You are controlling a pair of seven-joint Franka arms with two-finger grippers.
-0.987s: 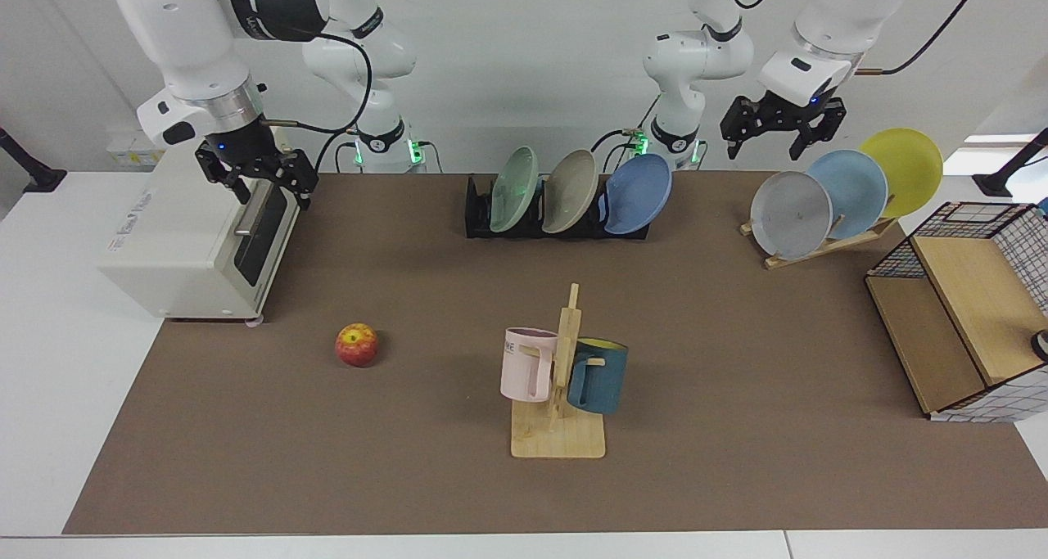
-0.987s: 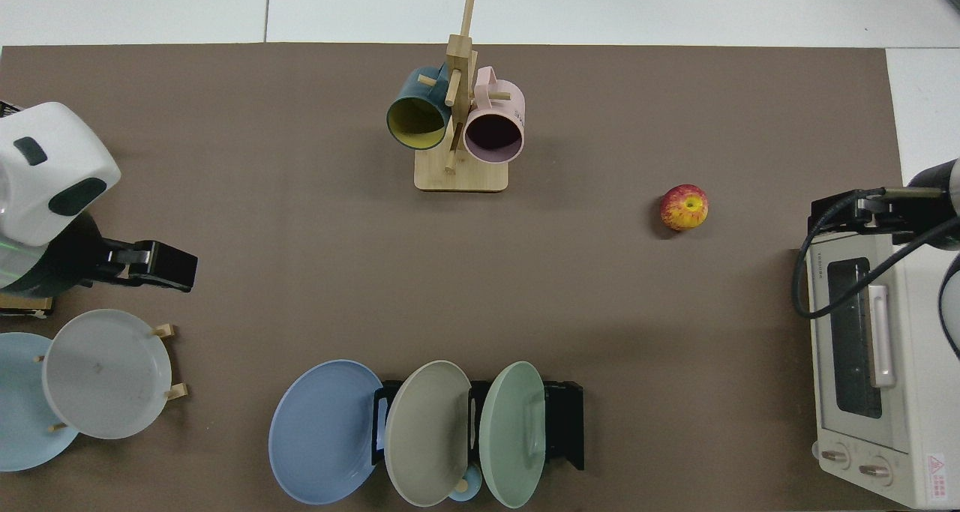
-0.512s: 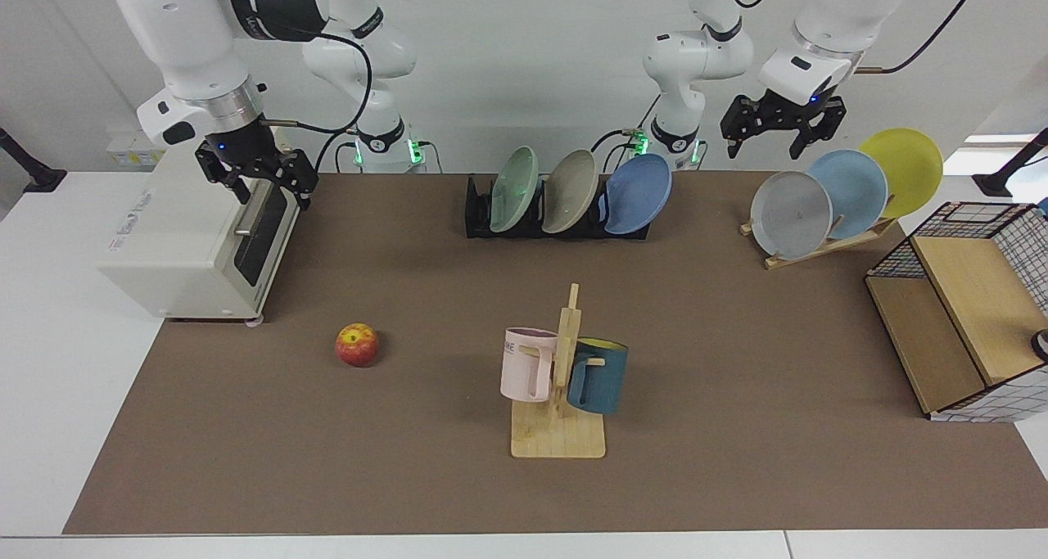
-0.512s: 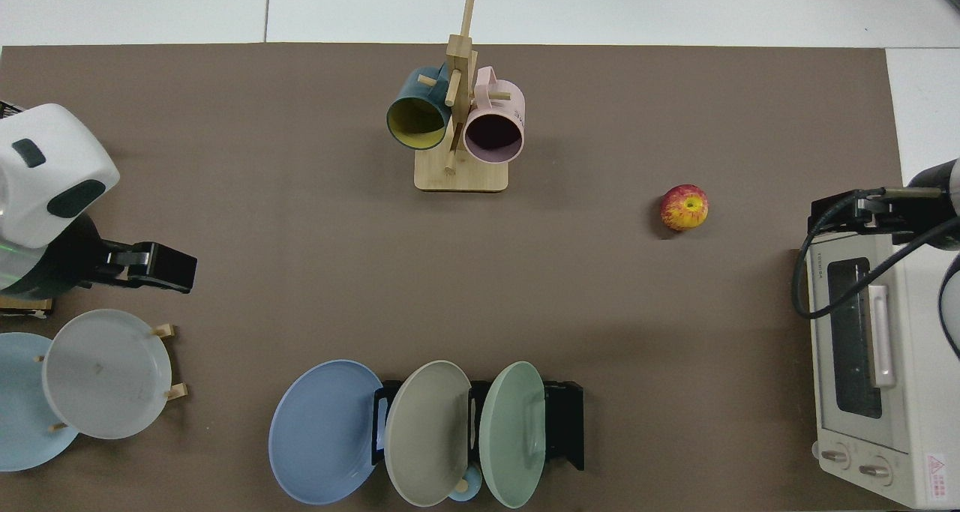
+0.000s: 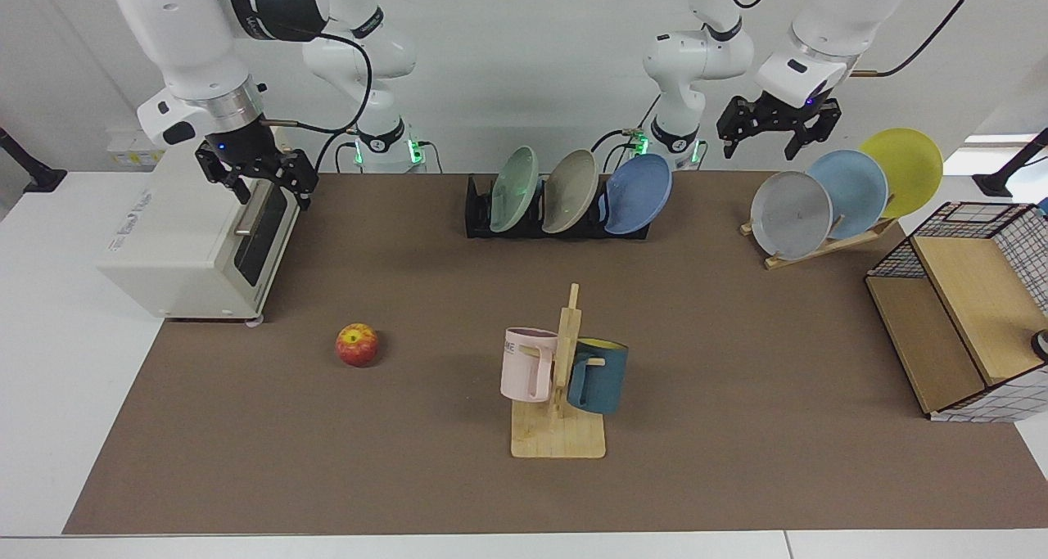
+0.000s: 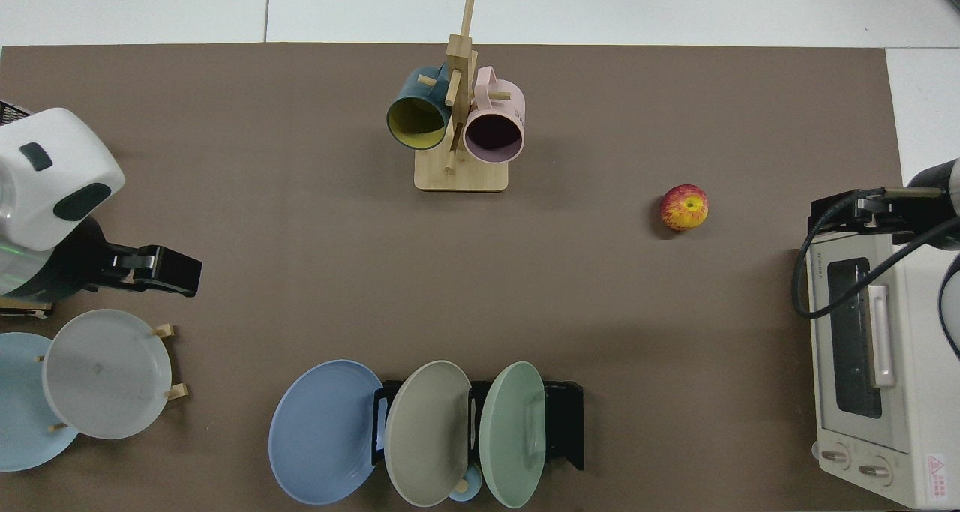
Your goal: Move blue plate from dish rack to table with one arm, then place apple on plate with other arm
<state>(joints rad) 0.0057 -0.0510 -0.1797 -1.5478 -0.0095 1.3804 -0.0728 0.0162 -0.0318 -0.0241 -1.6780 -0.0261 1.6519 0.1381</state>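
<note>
**Both pincers aloft and empty; plate in rack, apple on mat**

Blue plate (image 5: 638,194) stands tilted in the end slot of the dish rack (image 5: 479,211), beside a beige plate (image 5: 570,191) and a green plate (image 5: 513,189). The rack sits at the far edge of the brown mat on the worktop (image 5: 49,362).

Apple (image 5: 357,344) rests alone on the mat, well apart from the rack, between the toaster oven (image 5: 192,236) and the mug tree (image 5: 561,387), which carries a pink mug (image 5: 526,364) and a dark teal mug (image 5: 598,376).

Left pincer (image 5: 779,133) hangs in the air with fingers spread, nothing between them, above and in front of the wooden plate stand (image 5: 827,244) that holds a grey plate (image 5: 790,214), a pale blue plate (image 5: 851,189) and a yellow plate (image 5: 903,169). It is near the rack's blue-plate end but touches nothing.

Right pincer (image 5: 260,181) hangs over the front top edge of the toaster oven, fingers spread, empty, well apart from the apple.

Top view: blue plate (image 6: 322,431) at the rack's end nearest the left arm's pincer (image 6: 161,270).
</note>
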